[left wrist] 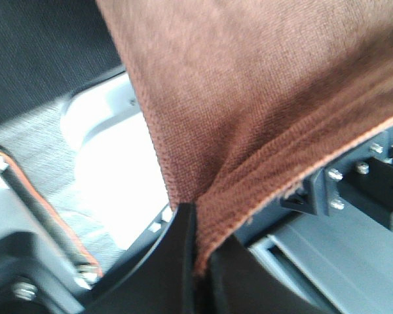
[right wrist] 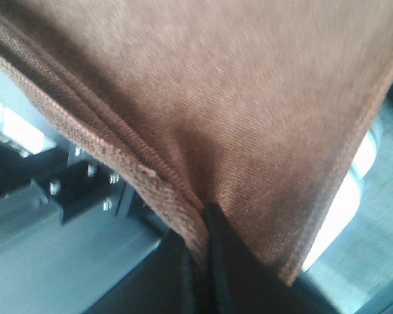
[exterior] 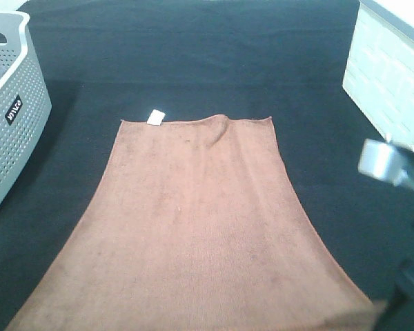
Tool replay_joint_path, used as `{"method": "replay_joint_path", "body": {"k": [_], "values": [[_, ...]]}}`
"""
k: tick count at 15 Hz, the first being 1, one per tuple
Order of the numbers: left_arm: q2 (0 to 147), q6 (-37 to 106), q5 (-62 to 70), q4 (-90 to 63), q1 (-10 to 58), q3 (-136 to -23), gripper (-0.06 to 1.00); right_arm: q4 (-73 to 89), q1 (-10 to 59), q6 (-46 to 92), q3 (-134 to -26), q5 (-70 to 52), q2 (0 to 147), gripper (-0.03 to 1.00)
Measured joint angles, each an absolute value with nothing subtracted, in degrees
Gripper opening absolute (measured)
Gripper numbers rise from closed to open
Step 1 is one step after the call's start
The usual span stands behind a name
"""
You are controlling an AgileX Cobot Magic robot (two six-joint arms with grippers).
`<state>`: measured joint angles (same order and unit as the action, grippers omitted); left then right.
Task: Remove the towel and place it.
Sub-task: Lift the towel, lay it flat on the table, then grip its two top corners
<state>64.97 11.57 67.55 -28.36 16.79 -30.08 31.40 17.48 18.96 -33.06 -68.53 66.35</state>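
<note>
The left gripper (left wrist: 196, 252) is closed, its dark fingers pinching a hemmed edge of the brown towel (left wrist: 262, 98). From this pinch the cloth fans up and away. The right gripper (right wrist: 200, 255) is closed too, clamped on the stitched hem at another corner of the towel, which spreads out from its fingers in the same way.

From the high camera, only the right gripper can be seen. The towel lies spread lengthwise on the black tabletop (exterior: 193, 55), its near end running off the bottom of the view. Its far edge has one small raised fold near the middle and a white tag (exterior: 156, 117) at the far left corner. A blurred silver part of the right arm (exterior: 390, 164) shows at the right edge. A grey perforated basket (exterior: 21, 138) stands at the left, well apart from the towel.
</note>
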Motion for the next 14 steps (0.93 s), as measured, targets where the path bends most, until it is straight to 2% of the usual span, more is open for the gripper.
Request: {"method": "replay_joint_path", "body": {"k": [4,14], "values": [[64.74,10.08,68.07,-30.25,20.51,-28.30,0.00,30.77,17.48,20.05,-30.88,-68.75,67.49,0.00],[74.26,3.84,68.18,-29.56,20.86,-31.28,0.00,31.28,17.42,20.05,-30.71,-64.23,82.79,0.00]]}}
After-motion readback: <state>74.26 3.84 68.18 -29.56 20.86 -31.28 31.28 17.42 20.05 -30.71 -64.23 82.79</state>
